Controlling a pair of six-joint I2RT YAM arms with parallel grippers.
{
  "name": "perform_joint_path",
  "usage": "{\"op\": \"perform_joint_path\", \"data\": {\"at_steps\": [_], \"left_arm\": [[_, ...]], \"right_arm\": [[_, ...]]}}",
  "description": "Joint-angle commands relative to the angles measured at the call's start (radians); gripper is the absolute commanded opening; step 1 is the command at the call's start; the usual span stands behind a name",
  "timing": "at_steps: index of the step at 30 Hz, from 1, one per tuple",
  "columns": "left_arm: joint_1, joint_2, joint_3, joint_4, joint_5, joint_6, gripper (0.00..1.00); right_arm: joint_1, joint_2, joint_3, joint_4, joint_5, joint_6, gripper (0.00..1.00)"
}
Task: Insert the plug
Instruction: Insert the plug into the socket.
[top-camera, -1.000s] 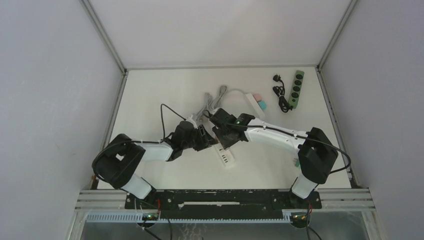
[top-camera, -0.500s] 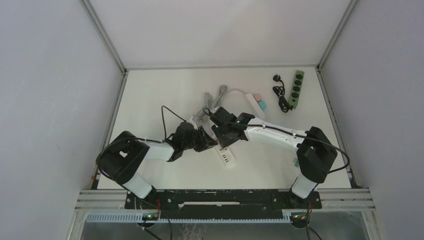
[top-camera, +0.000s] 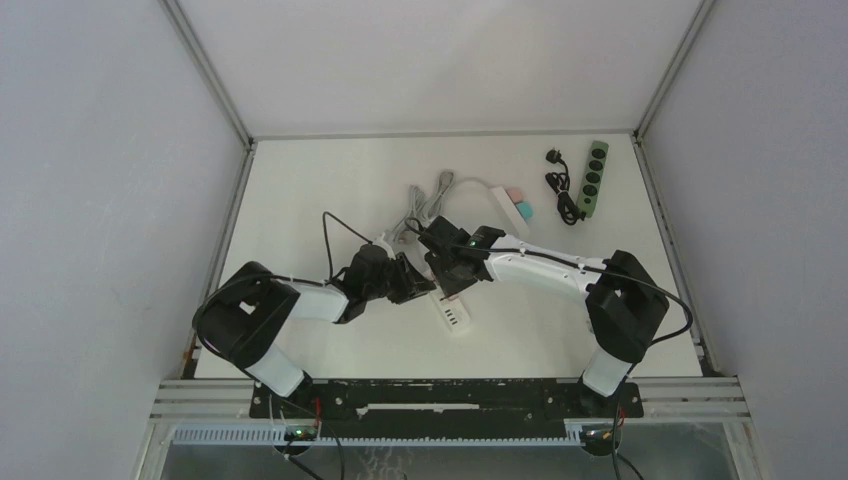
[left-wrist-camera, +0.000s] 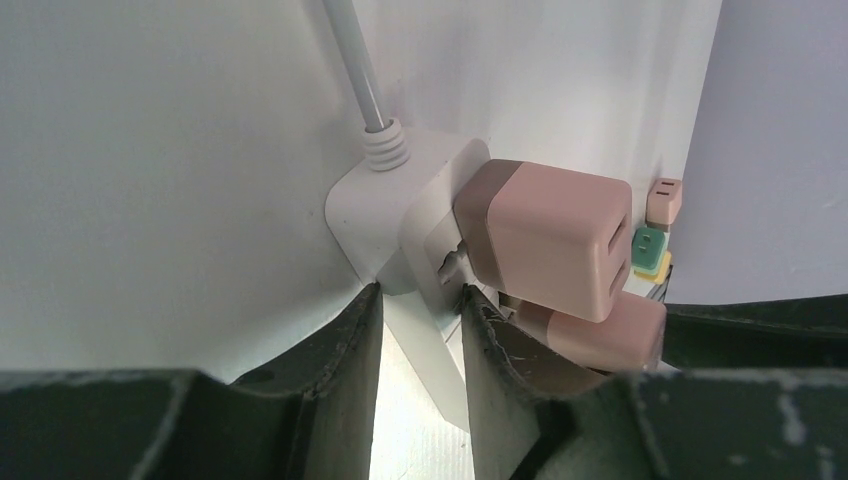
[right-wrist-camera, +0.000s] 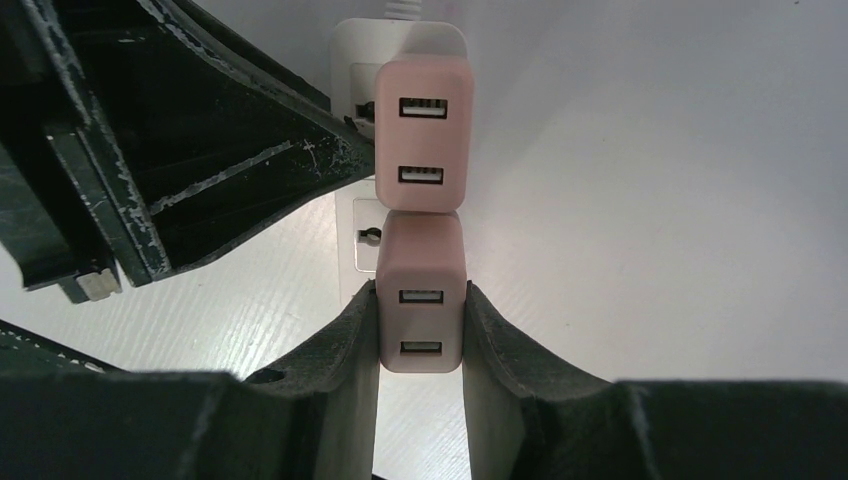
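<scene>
A white power strip (top-camera: 453, 318) lies mid-table, its grey cord running to the back. My left gripper (top-camera: 416, 288) is closing across the strip's cord end (left-wrist-camera: 400, 200), one finger on each long side. A pink plug (right-wrist-camera: 422, 130) with two USB ports sits in the end socket. Right beside it, a second pink plug (right-wrist-camera: 421, 300) stands over the adjacent socket, and my right gripper (right-wrist-camera: 420, 288) is shut on its sides. Whether its prongs are in the socket is hidden. The left wrist view shows both plugs, the seated one (left-wrist-camera: 550, 235) and the held one (left-wrist-camera: 600, 335).
A green power strip (top-camera: 592, 178) with a coiled black cord (top-camera: 560, 185) lies at the back right. Small pink and teal adapters (top-camera: 520, 205) lie behind the white strip, near the grey cables (top-camera: 430, 198). Grey walls enclose the table on three sides.
My left gripper's jaws have narrowed onto the strip's end and the left arm has shifted slightly. The right gripper and its plug have barely moved.
</scene>
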Motion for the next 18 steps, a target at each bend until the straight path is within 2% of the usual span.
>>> {"op": "perform_joint_path", "data": {"at_steps": [1,18], "left_arm": [[0.005,0.005,-0.014,0.035,0.017,-0.005,0.38],[0.005,0.027,-0.013,0.064,0.039,-0.019,0.35]], "right_arm": [[-0.004,0.010,-0.002,0.024,0.012,0.021,0.00],[0.016,0.053,-0.002,0.013,0.029,0.031,0.00]]}}
